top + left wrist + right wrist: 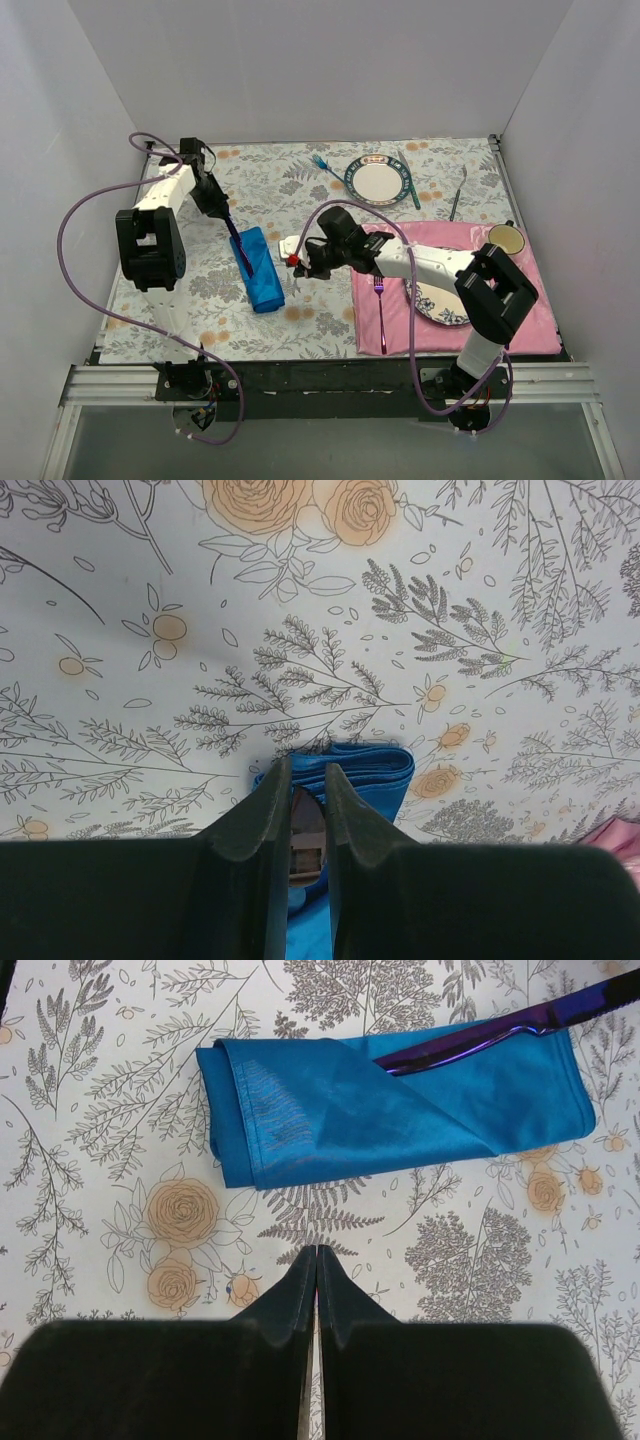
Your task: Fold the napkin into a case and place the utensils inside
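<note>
Case [330, 1110] with purple knife [470, 1042] tucked in its fold, left fingers [255, 820] pinching the knife, right fingers [290, 1300] closed, empty

Bright, even light from above, washing the white walls [320, 70] flat across the top of the overhead view. Right wrist view is sharp: soft sheen on the napkin [380, 1110], a glint along the knife [470, 1043] at upper right. Left fingers [250, 825] and right fingers [345, 1305] sit near-black along the bottom, with a faint grey shadow on the tablecloth [150, 600] just above the left pair.
</note>
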